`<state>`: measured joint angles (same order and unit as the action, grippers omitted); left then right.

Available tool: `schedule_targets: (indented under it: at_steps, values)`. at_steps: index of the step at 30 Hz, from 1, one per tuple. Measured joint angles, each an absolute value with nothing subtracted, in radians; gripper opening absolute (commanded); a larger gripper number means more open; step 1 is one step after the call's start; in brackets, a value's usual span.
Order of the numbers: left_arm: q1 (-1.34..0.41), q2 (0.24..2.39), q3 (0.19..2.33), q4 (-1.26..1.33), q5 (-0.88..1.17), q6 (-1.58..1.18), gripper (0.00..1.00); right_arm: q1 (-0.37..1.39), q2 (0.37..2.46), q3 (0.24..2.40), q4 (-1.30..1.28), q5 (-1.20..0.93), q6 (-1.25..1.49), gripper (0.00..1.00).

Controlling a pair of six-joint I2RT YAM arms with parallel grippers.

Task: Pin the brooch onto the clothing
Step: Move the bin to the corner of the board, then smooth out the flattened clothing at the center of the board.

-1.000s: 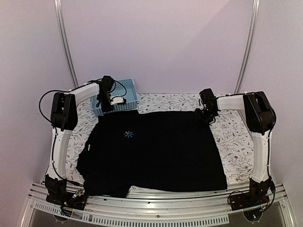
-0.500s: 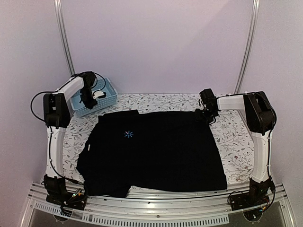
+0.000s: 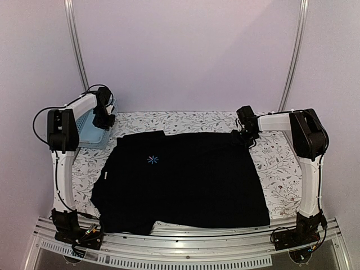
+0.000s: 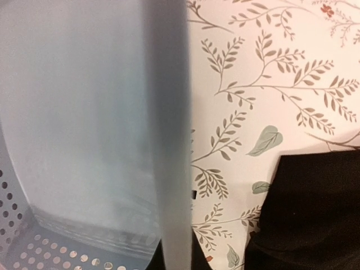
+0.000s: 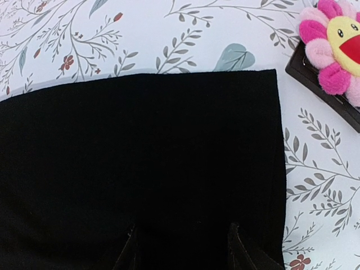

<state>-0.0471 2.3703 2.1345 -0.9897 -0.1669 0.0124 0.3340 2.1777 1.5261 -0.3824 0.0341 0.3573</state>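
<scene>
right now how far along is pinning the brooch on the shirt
Done: shirt lies spread flat on the table. In hand: left gripper is shut on the basket at the far left; right gripper hangs open over the shirt's edge. To do: the brooch sits on its stand, ungrasped, unpinned.

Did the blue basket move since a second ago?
Yes. The blue basket went left, farther away from the star emblem on the shirt, which lies in the same place.
</scene>
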Motion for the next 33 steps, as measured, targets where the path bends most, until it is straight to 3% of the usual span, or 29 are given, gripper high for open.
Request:
schedule_targets:
  at_steps: [1,2,4,5,7,13,17,22,29,33]
  values:
    - [-0.041,2.371,2.139,-0.984,-0.174,-0.001,0.01,0.334,2.177,1.526,-0.383,0.034,0.357,0.51]
    - [-0.036,2.375,2.15,-0.987,-0.176,-0.01,0.14,0.334,2.176,1.525,-0.383,0.033,0.357,0.51]
    - [-0.028,2.391,2.195,-0.996,-0.176,-0.029,0.47,0.334,2.174,1.525,-0.387,0.033,0.358,0.51]
    - [-0.024,2.399,2.218,-0.998,-0.18,-0.028,0.58,0.335,2.174,1.524,-0.389,0.033,0.358,0.51]
    - [-0.016,2.404,2.245,-0.994,-0.188,-0.03,0.67,0.336,2.174,1.524,-0.391,0.035,0.358,0.51]
    - [-0.015,2.379,2.221,-0.959,-0.212,0.012,0.69,0.339,2.174,1.53,-0.408,0.053,0.357,0.56]
    - [-0.052,2.25,2.074,-0.875,-0.22,0.125,0.83,0.338,2.174,1.568,-0.474,0.067,0.345,0.6]
    - [-0.201,2.112,2.022,-0.854,-0.152,0.287,0.79,0.319,2.174,1.674,-0.519,0.072,0.324,0.63]
    - [-0.246,2.356,2.288,-0.959,-0.113,0.332,0.79,0.298,2.247,1.893,-0.535,0.077,0.265,0.64]
    - [-0.212,2.504,2.318,-1.027,-0.146,0.352,0.81,0.293,2.346,1.969,-0.559,0.082,0.229,0.67]
